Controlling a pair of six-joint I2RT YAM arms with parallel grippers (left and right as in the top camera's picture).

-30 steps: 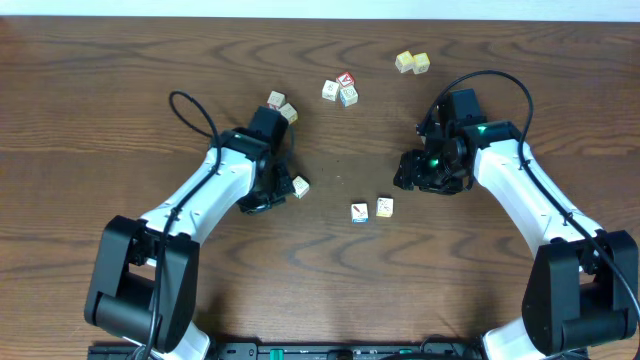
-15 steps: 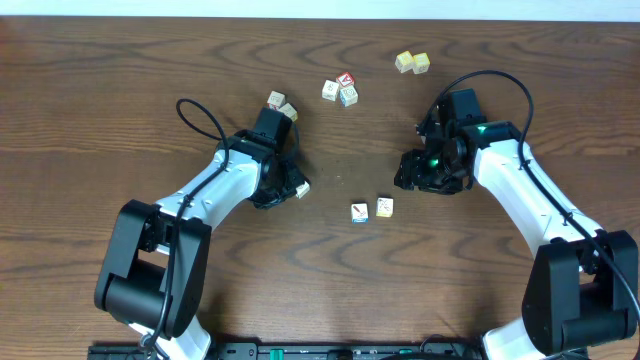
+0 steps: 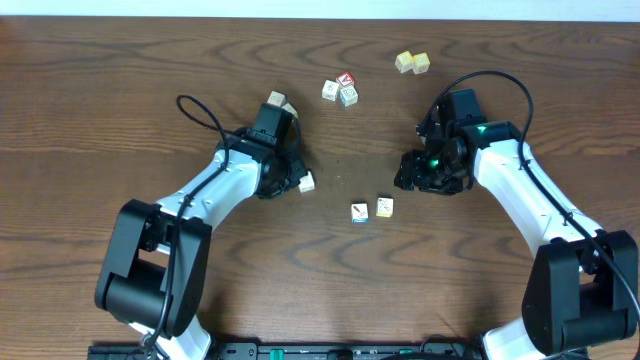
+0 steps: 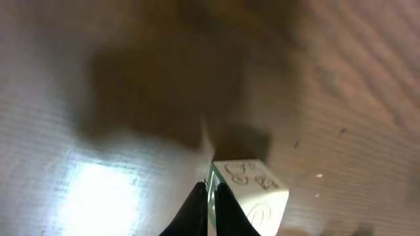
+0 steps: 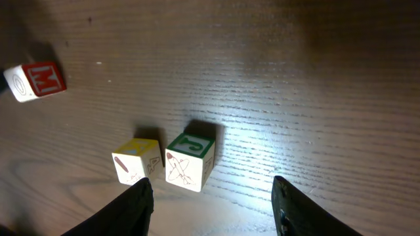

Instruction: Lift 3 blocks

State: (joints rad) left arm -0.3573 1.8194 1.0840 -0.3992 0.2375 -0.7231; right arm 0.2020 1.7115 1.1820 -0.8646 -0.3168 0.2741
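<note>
The left gripper [image 4: 209, 204] has its jaws pinched closed on nothing, the tips right beside one whitish block [image 3: 307, 182] on the table [image 3: 100, 100]. The right gripper [image 5: 211, 204] stands open and empty, near the yellowish block [image 3: 385, 207] and blue-edged block [image 3: 360, 212], which sit side by side.

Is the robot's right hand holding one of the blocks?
No, the right hand stands open with nothing between its fingers; the green-topped block lies on the table ahead.

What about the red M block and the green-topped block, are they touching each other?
Apart. The right wrist view shows the red M block well away from the green-topped block, with bare wooden table between them.
</note>
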